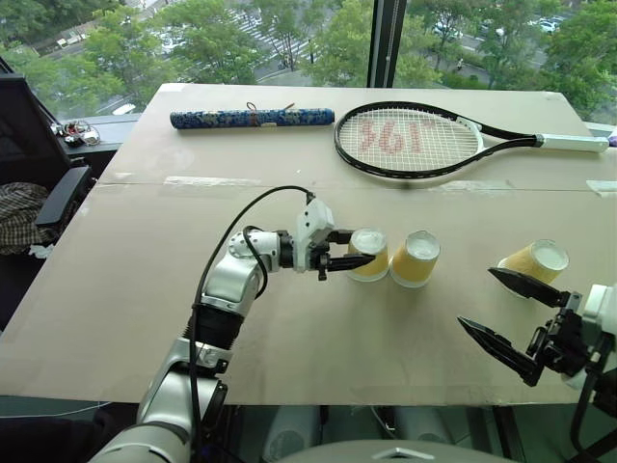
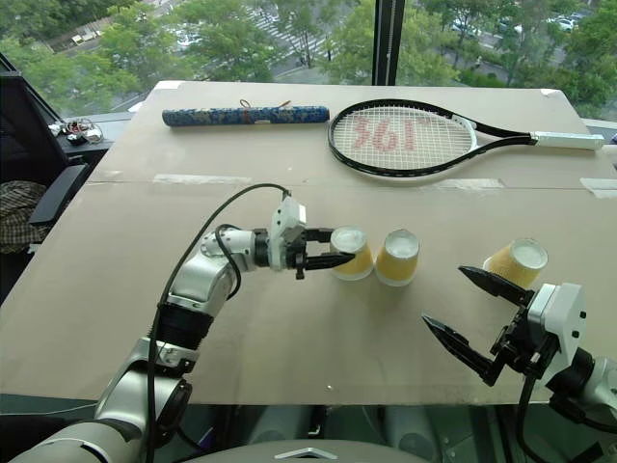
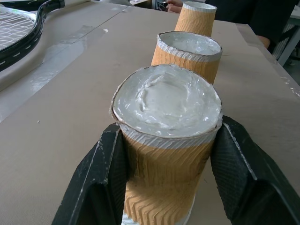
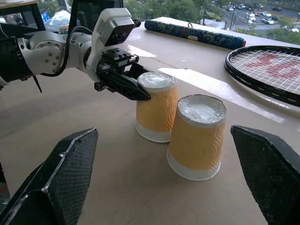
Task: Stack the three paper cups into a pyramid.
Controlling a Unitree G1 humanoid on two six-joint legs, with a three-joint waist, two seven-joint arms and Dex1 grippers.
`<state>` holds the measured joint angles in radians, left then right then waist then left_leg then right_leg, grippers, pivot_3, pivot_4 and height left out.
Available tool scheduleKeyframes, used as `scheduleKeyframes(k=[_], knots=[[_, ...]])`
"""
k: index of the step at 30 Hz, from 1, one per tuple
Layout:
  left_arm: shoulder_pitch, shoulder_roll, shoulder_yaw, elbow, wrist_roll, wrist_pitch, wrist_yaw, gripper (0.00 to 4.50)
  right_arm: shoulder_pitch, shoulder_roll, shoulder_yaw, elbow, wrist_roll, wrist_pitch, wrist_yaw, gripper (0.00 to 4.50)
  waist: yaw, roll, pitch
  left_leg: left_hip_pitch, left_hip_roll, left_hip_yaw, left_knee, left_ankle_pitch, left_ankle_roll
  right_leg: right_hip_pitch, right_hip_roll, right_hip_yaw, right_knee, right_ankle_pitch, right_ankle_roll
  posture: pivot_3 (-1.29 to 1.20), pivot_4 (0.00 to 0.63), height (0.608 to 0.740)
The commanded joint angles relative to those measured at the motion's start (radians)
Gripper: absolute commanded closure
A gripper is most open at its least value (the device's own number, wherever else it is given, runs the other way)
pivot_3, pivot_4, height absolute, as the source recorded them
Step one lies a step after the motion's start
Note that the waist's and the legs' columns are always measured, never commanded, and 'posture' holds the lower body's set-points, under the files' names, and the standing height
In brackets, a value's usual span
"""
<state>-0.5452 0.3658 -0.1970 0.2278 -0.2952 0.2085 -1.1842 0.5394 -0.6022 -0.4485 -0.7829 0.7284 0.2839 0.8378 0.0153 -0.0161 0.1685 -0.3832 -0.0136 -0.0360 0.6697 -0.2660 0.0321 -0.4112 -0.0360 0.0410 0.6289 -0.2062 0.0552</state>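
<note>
Yellow-orange cup [image 1: 368,255] sits upside down on the surface [image 1: 145,280], clenched in my left tool [image 1: 349,253], touching its twin [image 1: 415,258] at three o'clock; base row nearly set. Right tool [image 1: 494,307] gapes empty; next, release, then fetch the third cup [image 1: 536,261] at its one o'clock.

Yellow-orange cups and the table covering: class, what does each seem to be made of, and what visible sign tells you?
The yellow-orange tapered cups look like paper with a matte, wavy embossed wall and a white base; the left gripper holds one, upside down. The tan table covering looks like matte cardboard or kraft paper, its sheets seemingly joined by shiny clear tape.
</note>
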Motion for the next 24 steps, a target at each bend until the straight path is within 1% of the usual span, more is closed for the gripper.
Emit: scheduleKeyframes(k=[1,3,4,8,13,16,18,20,24], knots=[[-0.004,-0.004,-0.024,0.002,0.010,0.001,-0.018,1.22,0.005,0.005,-0.035,-0.013,0.002,-0.024,-0.013,0.00,-0.001,0.000,0.000,0.000,0.000,0.000,0.000,0.000,0.000,0.000,0.000,0.000,0.000,0.000,0.000,0.00,0.150,0.740],[0.000,0.001,-0.016,-0.011,0.003,0.002,-0.013,0.24,0.006,0.004,-0.042,-0.010,0.005,-0.025,-0.017,0.00,-0.002,0.000,0.000,0.000,0.000,0.000,0.000,0.000,0.000,0.000,0.000,0.000,0.000,0.000,0.000,0.00,0.150,0.740],[0.006,0.009,-0.008,-0.029,-0.011,0.015,-0.017,0.05,0.007,0.007,-0.048,-0.007,0.006,-0.023,-0.027,0.00,-0.002,0.000,0.000,0.000,0.000,0.000,0.000,0.000,0.000,0.000,0.000,0.000,0.000,0.000,0.000,0.00,0.150,0.740],[0.036,0.049,0.047,-0.115,-0.079,0.083,-0.020,0.05,-0.001,0.033,-0.086,-0.004,0.031,-0.009,-0.095,0.00,-0.005,0.000,0.000,0.000,0.001,0.000,-0.001,0.000,0.000,0.000,0.001,0.000,0.000,0.000,0.000,0.00,0.150,0.740],[0.139,0.186,0.155,-0.316,-0.201,0.212,-0.034,0.05,-0.069,0.048,-0.124,0.072,-0.163,0.050,-0.340,0.00,-0.011,0.000,0.000,0.000,0.002,0.000,-0.001,0.000,0.000,-0.001,0.000,0.000,0.000,-0.002,-0.004,0.00,0.150,0.740],[0.198,0.245,0.191,-0.415,-0.269,0.270,-0.049,0.05,-0.103,0.049,-0.126,0.094,-0.202,0.084,-0.401,0.00,-0.004,0.002,0.000,0.000,0.001,0.001,-0.001,0.000,0.000,-0.001,-0.001,0.001,0.000,-0.002,-0.004,0.00,0.150,0.740],[0.255,0.297,0.228,-0.524,-0.366,0.335,-0.083,0.05,-0.154,0.041,-0.117,0.121,-0.226,0.123,-0.452,0.00,-0.004,0.002,0.000,0.000,0.001,0.001,-0.001,0.000,0.000,-0.001,-0.001,0.001,0.000,-0.002,-0.004,0.00,0.150,0.740],[0.288,0.330,0.249,-0.600,-0.431,0.374,-0.098,0.05,-0.207,0.037,-0.101,0.150,-0.233,0.166,-0.486,0.00,-0.006,0.001,0.000,0.000,0.001,0.001,-0.001,0.000,0.000,-0.001,-0.001,0.001,0.000,-0.002,-0.004,0.00,0.150,0.740],[0.317,0.358,0.257,-0.664,-0.469,0.376,-0.095,0.05,-0.295,0.027,-0.065,0.202,-0.245,0.264,-0.531,0.00,-0.002,0.003,-0.001,0.000,0.001,0.001,-0.001,0.000,0.000,-0.002,-0.001,0.001,0.000,-0.002,-0.004,0.00,0.150,0.740]])
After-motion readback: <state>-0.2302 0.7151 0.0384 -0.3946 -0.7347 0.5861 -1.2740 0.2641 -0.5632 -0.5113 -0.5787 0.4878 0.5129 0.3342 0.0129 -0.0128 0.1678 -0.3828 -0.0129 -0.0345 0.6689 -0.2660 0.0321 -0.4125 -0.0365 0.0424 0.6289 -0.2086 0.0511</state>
